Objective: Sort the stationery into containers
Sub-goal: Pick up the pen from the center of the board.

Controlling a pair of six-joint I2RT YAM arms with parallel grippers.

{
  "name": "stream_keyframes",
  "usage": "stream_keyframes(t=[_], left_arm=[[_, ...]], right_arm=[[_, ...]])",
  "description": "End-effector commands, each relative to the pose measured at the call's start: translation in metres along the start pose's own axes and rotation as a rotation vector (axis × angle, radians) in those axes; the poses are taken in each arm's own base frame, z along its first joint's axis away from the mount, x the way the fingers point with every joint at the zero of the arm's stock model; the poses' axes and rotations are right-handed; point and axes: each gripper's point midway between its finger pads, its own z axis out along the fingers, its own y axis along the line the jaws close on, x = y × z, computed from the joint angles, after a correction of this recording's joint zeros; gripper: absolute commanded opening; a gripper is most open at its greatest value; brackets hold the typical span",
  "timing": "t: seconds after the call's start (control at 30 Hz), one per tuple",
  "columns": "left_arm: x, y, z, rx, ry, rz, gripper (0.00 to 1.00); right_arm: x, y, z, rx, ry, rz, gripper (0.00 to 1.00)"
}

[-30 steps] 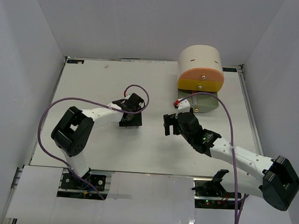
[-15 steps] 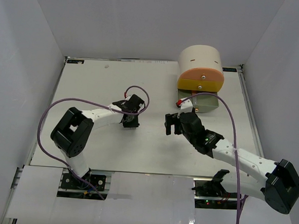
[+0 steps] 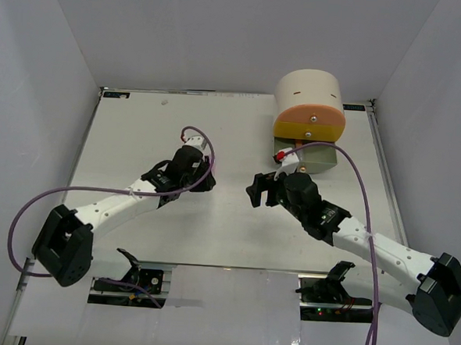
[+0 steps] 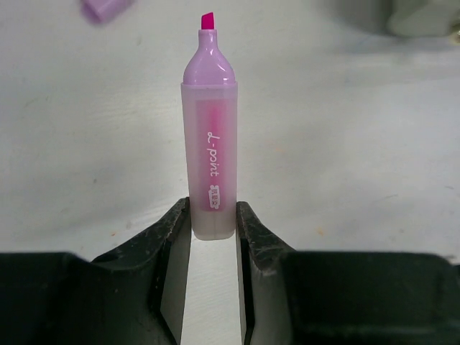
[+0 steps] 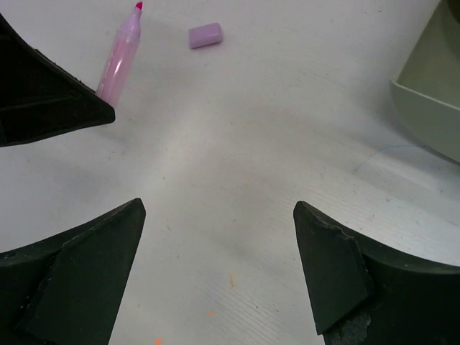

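My left gripper [image 4: 213,208] is shut on the rear end of a pink highlighter [image 4: 209,144] that has no cap, its tip pointing away from me. A small purple piece [image 4: 106,7] lies on the table just beyond the tip. The right wrist view also shows the highlighter [image 5: 118,54] and the purple piece [image 5: 205,34]. My right gripper [image 5: 219,205] is open and empty over bare table, facing the left gripper [image 3: 200,177]. The cream organiser [image 3: 309,90] stands at the back right, its grey-green drawer [image 3: 310,158] pulled out below the peach [image 3: 309,121] and yellow [image 3: 307,134] drawers.
The grey-green drawer's corner shows at the right of the right wrist view [image 5: 431,93]. Something red and white [image 3: 282,154] sits on my right arm's wrist. White walls enclose the table [image 3: 139,128] on three sides. Purple cables loop over both arms.
My left arm has dropped its elbow far out to the lower left, while its gripper stays near the table's middle. My right gripper has shifted slightly left.
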Motion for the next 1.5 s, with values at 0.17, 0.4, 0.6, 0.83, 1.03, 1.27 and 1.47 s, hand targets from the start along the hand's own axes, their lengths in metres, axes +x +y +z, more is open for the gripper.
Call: stream_keyframes(t=[0.17, 0.4, 0.6, 0.83, 1.03, 1.27, 1.47], left_arm=[[-0.042, -0.06, -0.044, 0.347, -0.232, 0.103, 0.03], [-0.048, -0.078, -0.061, 0.466, -0.303, 0.113, 0.02], [-0.054, -0.084, -0.071, 0.512, -0.357, 0.121, 0.01], [-0.056, -0.087, -0.074, 0.538, -0.389, 0.138, 0.01], [-0.056, -0.089, -0.076, 0.559, -0.406, 0.144, 0.01], [-0.058, -0.093, -0.08, 0.584, -0.428, 0.151, 0.01], [-0.059, -0.094, -0.085, 0.604, -0.459, 0.153, 0.01]], right_arm=[[-0.057, 0.041, 0.001, -0.174, -0.163, 0.087, 0.86], [-0.093, 0.06, 0.005, -0.241, -0.278, 0.125, 0.8], [-0.11, 0.068, 0.012, -0.264, -0.326, 0.152, 0.77], [-0.113, 0.076, 0.027, -0.279, -0.316, 0.165, 0.72], [-0.113, 0.083, 0.036, -0.304, -0.304, 0.162, 0.63], [-0.111, 0.091, 0.041, -0.336, -0.291, 0.163, 0.52], [-0.107, 0.092, 0.045, -0.343, -0.276, 0.171, 0.47]])
